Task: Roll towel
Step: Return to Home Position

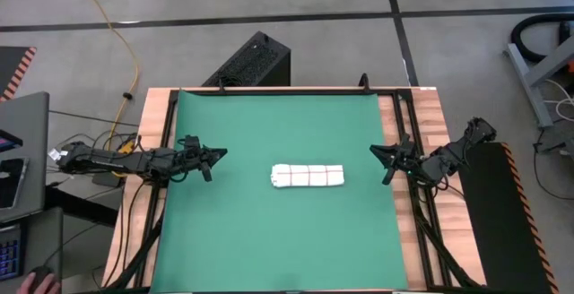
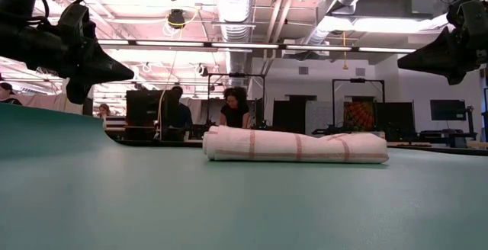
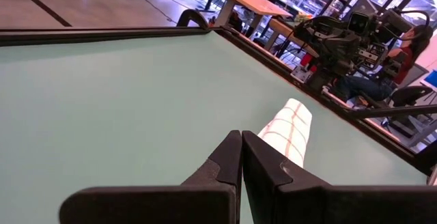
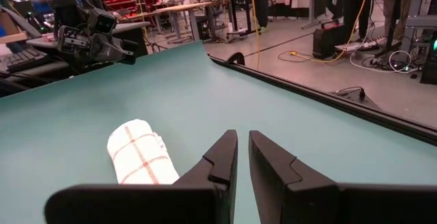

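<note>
A small white towel (image 1: 308, 176) with red grid lines lay rolled into a short, tidy cylinder near the middle of a green mat (image 1: 269, 249). The roll lay lengthwise across the mat, one end toward each arm. The mat covered most of a wooden counter (image 1: 153, 124). In the low view the roll sat flat on the mat, with layered folds showing at one end.

The cloth looked thin, light and limp, so it would likely sag if lifted by one end, and the roll could loosen if nudged. A safer hold would probably pinch the whole thickness at the middle (or at both ends at once), trapping the outer layer.

Nothing touched the towel. The left end effector (image 3: 240, 145) hung above the mat near its left edge, well apart from the roll. Its fingers were pressed together and held nothing. The right end effector (image 4: 243, 145) hung near the mat's right edge, also well apart from the roll. Its fingers were almost together, with a narrow slit between them, and held nothing. Both pointed inward toward the towel. The rolling appeared finished.

Beyond the counter, the low view showed a workshop with two people (image 2: 232, 109) seated far off.
</note>
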